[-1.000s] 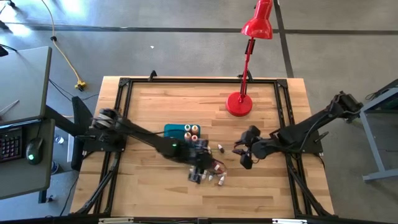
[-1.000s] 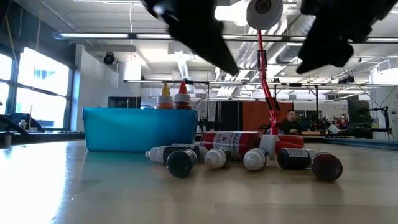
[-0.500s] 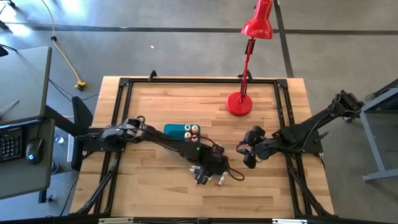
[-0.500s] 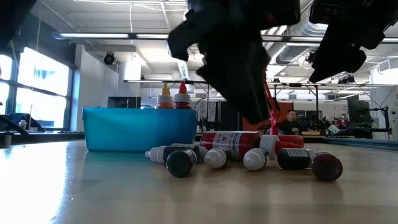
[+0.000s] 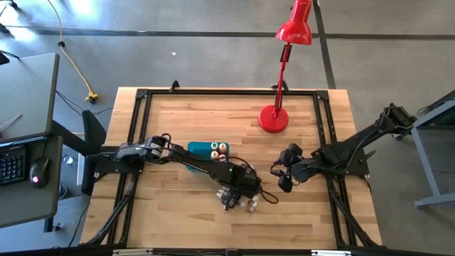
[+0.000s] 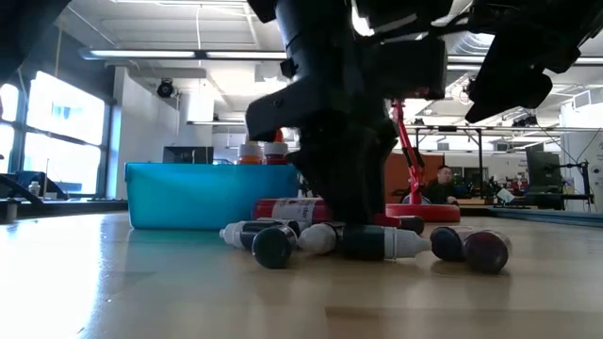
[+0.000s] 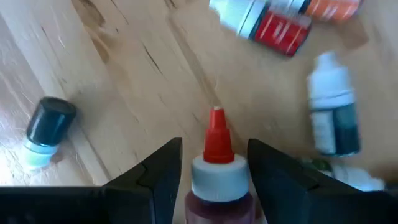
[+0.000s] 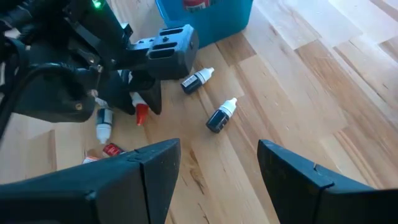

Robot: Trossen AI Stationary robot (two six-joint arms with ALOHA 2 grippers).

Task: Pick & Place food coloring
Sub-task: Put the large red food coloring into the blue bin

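Note:
Several small dropper bottles [image 5: 242, 204] lie loose on the wooden table, on their sides. Four more stand in the teal tub [image 5: 201, 149]. My left gripper [image 7: 214, 144] is down at the table among the loose bottles, open. A bottle with a red pointed cap [image 7: 216, 140], a white collar and a dark red body lies between its fingers, pointing along them. The low view shows this gripper [image 6: 339, 188] as a dark mass over the bottles [image 6: 377, 243]. My right gripper [image 8: 217, 152] hovers open to the right of the pile [image 5: 284, 176], touching nothing. My left gripper stands astride the red-capped bottle near its white collar [image 7: 219, 177], one finger [image 7: 163, 171] on each side, coming slanting down from above with the fingers along the bottle. The bottle lies on the table. Whether the fingers touch it I cannot tell.
A red desk lamp stands with its round base [image 5: 273, 119] on the far right part of the table. A black frame [image 5: 227, 93] runs around the table edges. Two dark bottles [image 8: 222, 116] lie apart from the pile, on its tub side. People sit in the room behind [image 6: 438, 185].
My left gripper has come down from above the pile to the table and shifted slightly toward the right edge, ending astride the red-capped bottle. Some of the loose bottles have been nudged and lie differently in the low view.

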